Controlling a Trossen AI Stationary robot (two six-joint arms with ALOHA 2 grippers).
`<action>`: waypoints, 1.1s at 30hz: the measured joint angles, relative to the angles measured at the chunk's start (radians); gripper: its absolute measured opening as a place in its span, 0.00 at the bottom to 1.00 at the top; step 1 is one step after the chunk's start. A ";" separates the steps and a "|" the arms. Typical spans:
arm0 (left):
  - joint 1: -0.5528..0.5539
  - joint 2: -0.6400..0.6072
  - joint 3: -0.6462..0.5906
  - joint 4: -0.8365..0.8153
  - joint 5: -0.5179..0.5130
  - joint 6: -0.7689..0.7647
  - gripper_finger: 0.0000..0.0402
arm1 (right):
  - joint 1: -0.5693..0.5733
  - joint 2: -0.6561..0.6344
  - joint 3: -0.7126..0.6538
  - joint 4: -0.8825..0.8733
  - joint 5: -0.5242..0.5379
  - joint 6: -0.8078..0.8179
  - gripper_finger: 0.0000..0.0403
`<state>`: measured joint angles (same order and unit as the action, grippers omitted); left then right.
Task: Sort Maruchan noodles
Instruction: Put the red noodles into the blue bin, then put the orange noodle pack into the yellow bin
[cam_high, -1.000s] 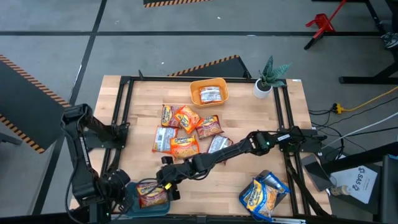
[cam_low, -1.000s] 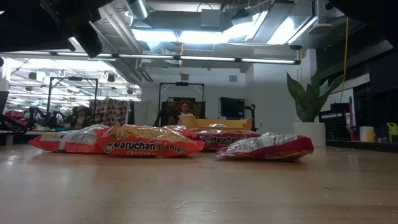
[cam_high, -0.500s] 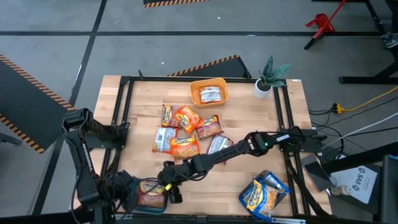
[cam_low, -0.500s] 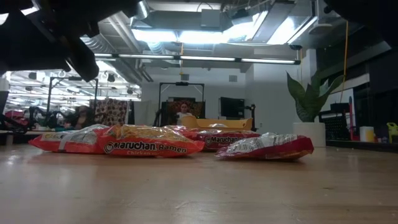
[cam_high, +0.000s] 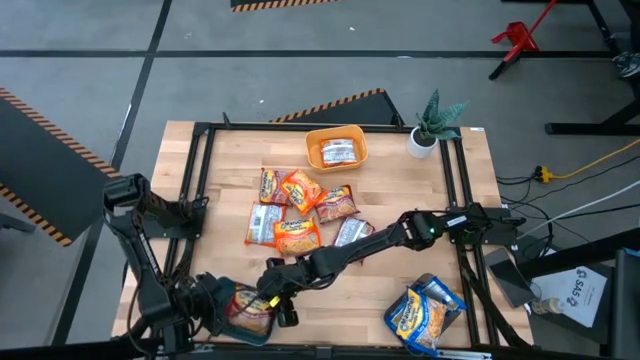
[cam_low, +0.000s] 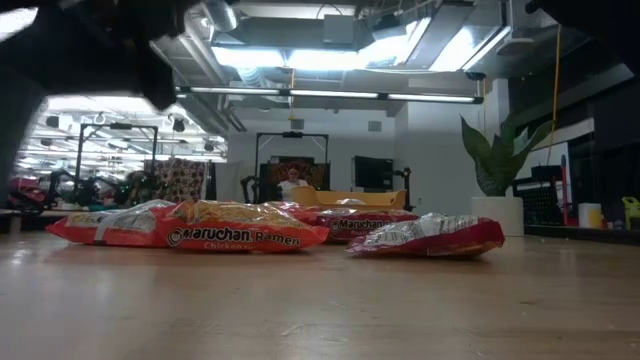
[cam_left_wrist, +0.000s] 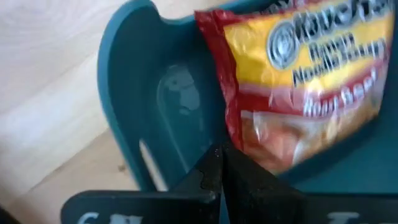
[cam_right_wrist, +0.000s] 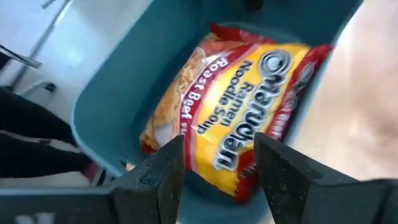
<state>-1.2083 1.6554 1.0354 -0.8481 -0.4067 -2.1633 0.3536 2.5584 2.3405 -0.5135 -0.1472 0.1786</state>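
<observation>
We see the left arm swing in from the table's 7 o'clock edge, its closed left gripper (cam_high: 212, 302) now touching the teal bin (cam_high: 262, 331). The bin and its red-yellow packet (cam_high: 247, 309) shift slightly toward 3 o'clock. The right gripper (cam_high: 283, 312) drifts toward 5 o'clock.

My right gripper (cam_high: 282, 308) and forearm cover part of the teal bin (cam_high: 262, 333) at the table's (cam_high: 400, 180) near-left corner. The bin's outer rim is just inside the picture's edge. Print on the packets (cam_high: 296, 208) clustered mid-table is too small to read from above.
</observation>
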 joint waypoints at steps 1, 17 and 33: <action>0.000 0.000 -0.011 0.009 -0.002 0.000 0.00 | 0.000 -0.006 0.001 0.006 0.013 -0.004 0.44; 0.028 -0.002 -0.113 0.357 0.029 0.255 0.00 | -0.039 -0.035 0.013 -0.061 0.229 -0.056 0.44; 0.198 -0.079 -0.114 0.207 -0.008 0.509 0.00 | -0.079 -0.035 0.013 -0.064 0.241 -0.081 0.44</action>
<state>-1.0101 1.5765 0.9211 -0.6411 -0.4149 -1.6546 0.2745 2.5233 2.3531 -0.5774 0.0941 0.0971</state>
